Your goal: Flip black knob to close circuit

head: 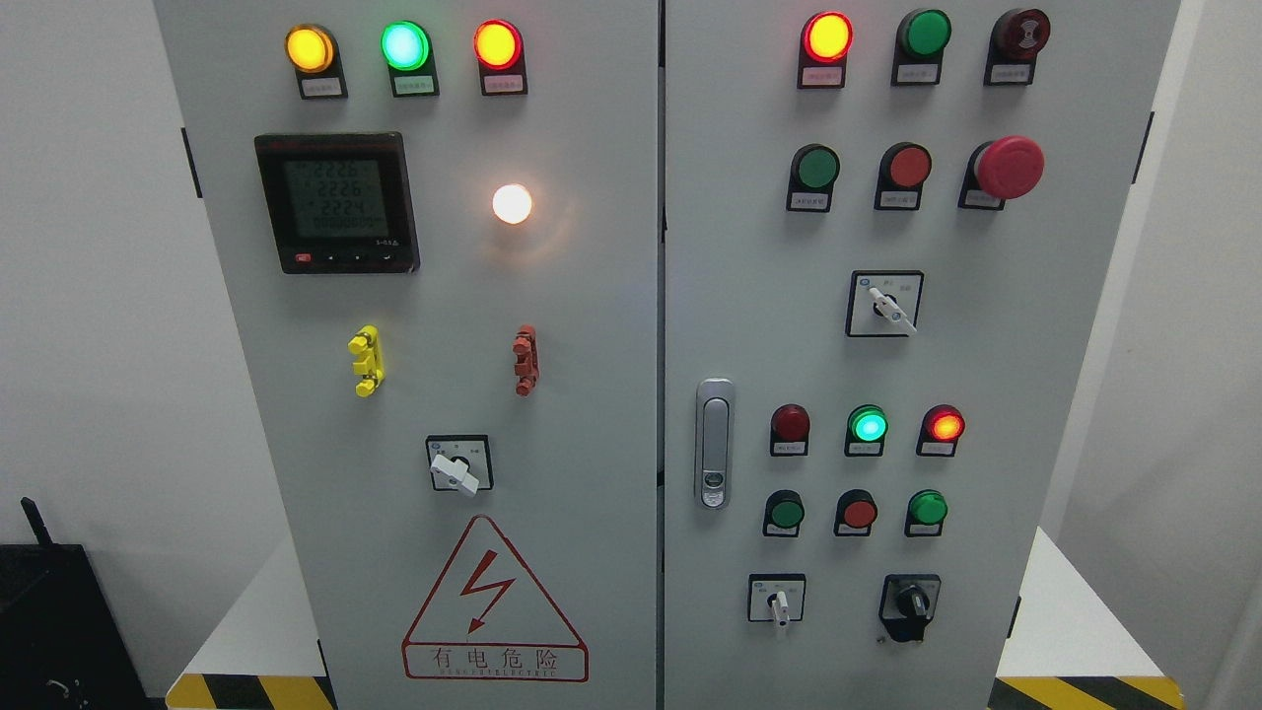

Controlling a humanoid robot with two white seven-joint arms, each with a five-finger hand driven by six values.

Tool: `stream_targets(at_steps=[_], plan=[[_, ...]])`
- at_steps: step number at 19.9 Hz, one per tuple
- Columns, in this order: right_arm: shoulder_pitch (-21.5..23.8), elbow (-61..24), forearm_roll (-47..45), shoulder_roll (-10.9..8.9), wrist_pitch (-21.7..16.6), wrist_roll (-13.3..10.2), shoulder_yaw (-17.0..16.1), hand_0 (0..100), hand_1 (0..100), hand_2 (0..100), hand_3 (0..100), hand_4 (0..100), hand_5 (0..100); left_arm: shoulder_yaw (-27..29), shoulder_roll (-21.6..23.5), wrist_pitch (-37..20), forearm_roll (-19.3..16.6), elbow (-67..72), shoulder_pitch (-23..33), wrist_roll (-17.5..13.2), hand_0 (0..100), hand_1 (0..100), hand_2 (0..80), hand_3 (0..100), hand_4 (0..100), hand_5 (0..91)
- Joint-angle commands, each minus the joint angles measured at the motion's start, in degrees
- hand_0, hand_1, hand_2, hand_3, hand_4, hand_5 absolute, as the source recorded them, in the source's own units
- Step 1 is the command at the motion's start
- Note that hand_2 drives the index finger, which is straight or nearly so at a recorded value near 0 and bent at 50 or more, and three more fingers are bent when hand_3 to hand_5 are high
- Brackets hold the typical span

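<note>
Right, we see neither hand yet, so their state is unknowable; the black knob (912, 599) waits low on the cabinet's right door (1035, 345), handle roughly upright.

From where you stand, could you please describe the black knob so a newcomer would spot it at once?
Look at the right door of the grey cabinet, bottom row. The black knob sits at its right end, beside a white-handled switch; it alone is entirely black.
</note>
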Motion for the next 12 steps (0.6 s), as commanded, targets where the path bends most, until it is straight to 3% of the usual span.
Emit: stream_targets(at_steps=[1,3,12], plan=[[2.98,2.72,-3.28,0.33,-2.66,2.05,-3.06,0,0,0,4,3,0,0.62,0.06,0.0,0.44,-1.93,1.93,-0.02,0,0,0.0,5,3,0.0],[3.06,2.9,-3.28,0.24,-2.66,3.73,-2.88,0,0,0,4,4,0,0.62,0.06,0.0,0.44,-1.93,1.93,-0.02,0,0,0.0,5,3,0.0],[2.89,4.57,-3.28,0.33,-2.75,3.73,-3.14,0,0,0,5,5,0,0.62,-0.02,0.0,0.44,-1.93,1.93,-0.02,0,0,0.0,5,3,0.0]])
